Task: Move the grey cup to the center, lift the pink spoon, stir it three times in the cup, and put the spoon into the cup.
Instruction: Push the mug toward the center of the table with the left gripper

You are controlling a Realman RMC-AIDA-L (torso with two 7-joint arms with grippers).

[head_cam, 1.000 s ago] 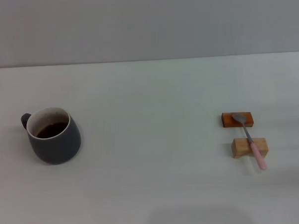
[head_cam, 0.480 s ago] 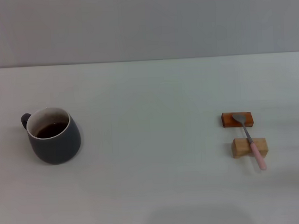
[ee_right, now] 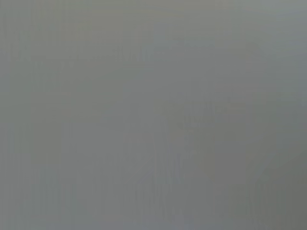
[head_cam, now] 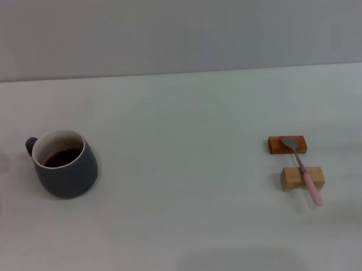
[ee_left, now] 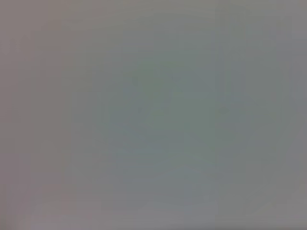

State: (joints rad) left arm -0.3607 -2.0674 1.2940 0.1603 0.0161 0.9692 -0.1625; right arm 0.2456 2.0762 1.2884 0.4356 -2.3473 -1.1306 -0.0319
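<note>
The grey cup (head_cam: 65,164) stands upright at the left of the white table, dark liquid inside, its small handle pointing to the far left. The pink spoon (head_cam: 303,169) lies at the right, its silver bowl resting on a dark orange block (head_cam: 286,144) and its neck across a pale wooden block (head_cam: 302,178), the pink handle pointing toward the front. Neither gripper shows in the head view. Both wrist views show only a plain grey surface.
The white table (head_cam: 182,171) runs wide between the cup and the spoon. A grey wall stands behind the table's far edge. A faint shadow lies on the table at the far left edge, beside the cup.
The cup and spoon have not moved. A faint shadow has appeared on the table at the far left edge.
</note>
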